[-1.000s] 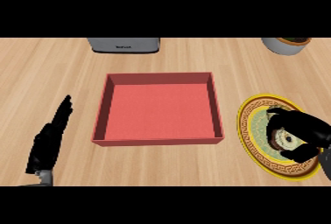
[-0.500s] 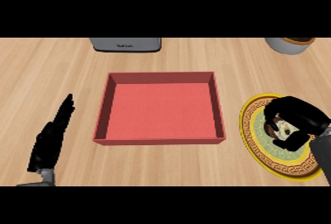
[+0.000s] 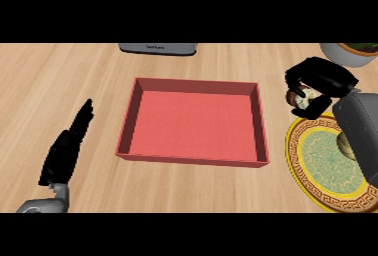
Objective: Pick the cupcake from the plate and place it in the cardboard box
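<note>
My right hand (image 3: pixel 322 80) is curled round the cupcake (image 3: pixel 305 95), whose pale top and brown base peek out beneath the fingers. It is held above the counter, just right of the red box (image 3: pixel 193 124) and past the far edge of the yellow-rimmed plate (image 3: pixel 315 155). The plate's green centre lies partly behind my grey right forearm (image 3: pixel 362 130). The box is open-topped, with nothing inside it. My left hand (image 3: pixel 66 148) rests open at the lower left, fingers pointing away, clear of the box.
A grey appliance (image 3: pixel 159 48) sits at the counter's far edge behind the box. A pale bowl or pot (image 3: pixel 353 52) stands at the far right corner, close behind my right hand. Bare wood shows left of the box.
My right hand has risen off the plate with the cupcake in it and moved away toward the far side, nearing the box's right wall. The left hand has stayed still.
</note>
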{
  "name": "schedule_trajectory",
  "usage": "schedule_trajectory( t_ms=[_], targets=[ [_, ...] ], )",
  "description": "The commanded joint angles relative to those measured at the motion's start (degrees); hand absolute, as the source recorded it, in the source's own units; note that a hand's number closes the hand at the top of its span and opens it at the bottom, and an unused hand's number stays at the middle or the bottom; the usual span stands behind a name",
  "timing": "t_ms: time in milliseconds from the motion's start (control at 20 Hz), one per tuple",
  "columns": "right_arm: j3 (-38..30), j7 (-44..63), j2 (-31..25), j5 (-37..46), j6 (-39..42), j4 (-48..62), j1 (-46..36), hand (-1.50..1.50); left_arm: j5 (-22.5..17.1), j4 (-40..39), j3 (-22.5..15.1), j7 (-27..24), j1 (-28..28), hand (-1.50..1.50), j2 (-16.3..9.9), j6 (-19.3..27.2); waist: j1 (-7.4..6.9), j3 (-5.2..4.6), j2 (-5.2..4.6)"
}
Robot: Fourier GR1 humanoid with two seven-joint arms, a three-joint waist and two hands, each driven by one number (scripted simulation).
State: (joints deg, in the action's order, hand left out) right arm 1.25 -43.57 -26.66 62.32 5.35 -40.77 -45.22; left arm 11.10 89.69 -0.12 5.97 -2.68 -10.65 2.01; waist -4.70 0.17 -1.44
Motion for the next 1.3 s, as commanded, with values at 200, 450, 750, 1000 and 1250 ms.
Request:
schedule_trajectory(
  t_ms=[200, 450, 750, 1000, 1250],
  targets=[
    [-7.6, -13.8, -0.1, -9.1, 8.0, 12.1, -13.7, 1.5, 0.1, -1.4, 0.7, -1.0, 0.2, 0.0, 0.7, 0.9, 1.34, -0.09, 0.52],
    [-9.5, -19.1, 3.1, -15.7, 16.3, 13.0, -15.9, 1.5, -1.4, -1.1, 2.5, 0.3, 0.6, 0.0, -0.9, -0.6, 2.56, -0.13, 0.96],
    [-9.0, -17.9, 5.2, -20.6, 22.1, 12.4, -20.0, 1.5, -0.6, -2.4, 3.5, -2.7, 2.5, 0.0, -1.2, 0.3, 3.28, -0.19, 1.21],
    [-6.7, -10.0, 8.9, -23.2, 25.1, 8.0, -22.9, 1.5, 0.2, -0.5, 2.2, -0.9, 3.2, 0.0, 0.4, 1.2, 4.41, -0.21, 1.73],
    [-3.9, -0.4, 16.4, -23.9, 21.9, 4.4, -24.1, 1.5, 0.2, -1.4, 2.7, -1.3, 2.8, 0.0, 0.2, 1.0, 4.43, -0.22, 1.63]
  ],
)
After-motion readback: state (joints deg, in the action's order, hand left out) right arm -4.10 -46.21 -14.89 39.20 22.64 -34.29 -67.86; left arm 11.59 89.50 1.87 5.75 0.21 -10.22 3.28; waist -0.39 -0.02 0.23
